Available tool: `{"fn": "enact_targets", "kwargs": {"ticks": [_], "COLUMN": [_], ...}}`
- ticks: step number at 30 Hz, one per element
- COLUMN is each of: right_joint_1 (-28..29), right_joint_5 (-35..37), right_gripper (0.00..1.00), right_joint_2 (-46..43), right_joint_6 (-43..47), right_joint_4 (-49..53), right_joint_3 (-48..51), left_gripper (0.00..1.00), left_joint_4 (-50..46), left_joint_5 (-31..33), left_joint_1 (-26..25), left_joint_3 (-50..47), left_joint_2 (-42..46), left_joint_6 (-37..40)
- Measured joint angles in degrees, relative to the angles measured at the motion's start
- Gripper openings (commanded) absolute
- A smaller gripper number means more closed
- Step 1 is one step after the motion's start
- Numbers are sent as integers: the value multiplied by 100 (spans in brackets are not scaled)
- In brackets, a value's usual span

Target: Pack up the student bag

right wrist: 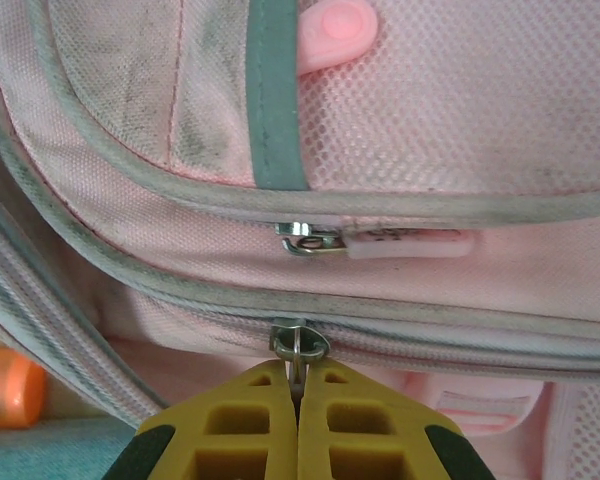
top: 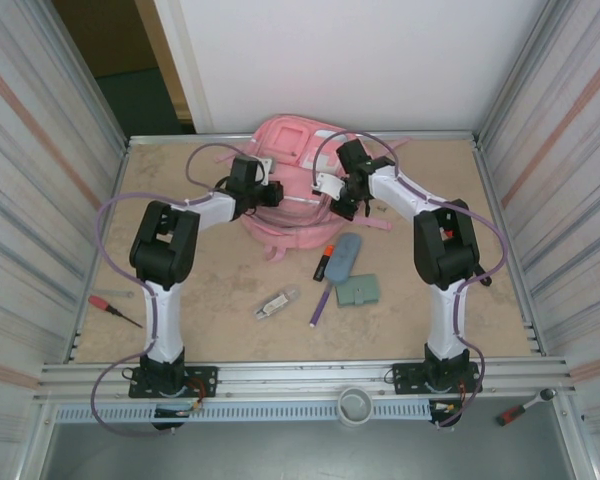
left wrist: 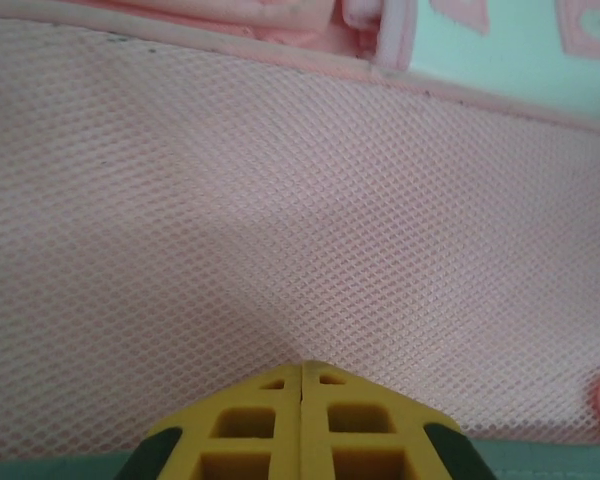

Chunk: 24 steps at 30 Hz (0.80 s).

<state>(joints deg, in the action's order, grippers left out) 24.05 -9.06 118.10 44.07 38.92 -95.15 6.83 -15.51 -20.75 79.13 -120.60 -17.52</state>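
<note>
The opening step is under way. 1 large pink fabric backpack (top: 285, 140) is lying at the far middle of the beige table (top: 180, 300). The right gripper (right wrist: 298, 378) is clamping 1 small metal zip pull (right wrist: 300, 345). The left gripper (left wrist: 300, 372) is closed, seemingly pinching the backpack's mesh. The next move is likely calling for a steady pull along the zip. Waiting nearby are 1 grey-blue fabric pouch (top: 345, 255), 1 teal case (top: 357, 290), 1 orange-capped marker (top: 325, 262) and 1 purple pen (top: 320, 303).

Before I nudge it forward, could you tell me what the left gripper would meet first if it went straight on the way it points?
The pink mesh panel of the student bag, directly ahead of the left gripper; they seem nearly touching, though depth is unclear.
</note>
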Motion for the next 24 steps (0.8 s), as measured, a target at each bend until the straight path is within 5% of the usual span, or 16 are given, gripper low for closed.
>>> {"fn": "enact_targets", "kwargs": {"ticks": [9, 24], "right_joint_1": [313, 1121], "right_joint_5": [-271, -1392], "right_gripper": [0, 0], "right_joint_2": [-275, -48], "right_joint_6": [-1119, -3318], "right_joint_4": [-17, -293], "right_joint_3": [382, 225], "left_gripper": [0, 0], "left_joint_4": [439, 1189], "left_joint_5": [240, 780], "left_joint_1": [-63, -188], "left_joint_3": [-308, -651], "left_joint_2": [17, 61], "left_joint_6": [-1228, -1786]}}
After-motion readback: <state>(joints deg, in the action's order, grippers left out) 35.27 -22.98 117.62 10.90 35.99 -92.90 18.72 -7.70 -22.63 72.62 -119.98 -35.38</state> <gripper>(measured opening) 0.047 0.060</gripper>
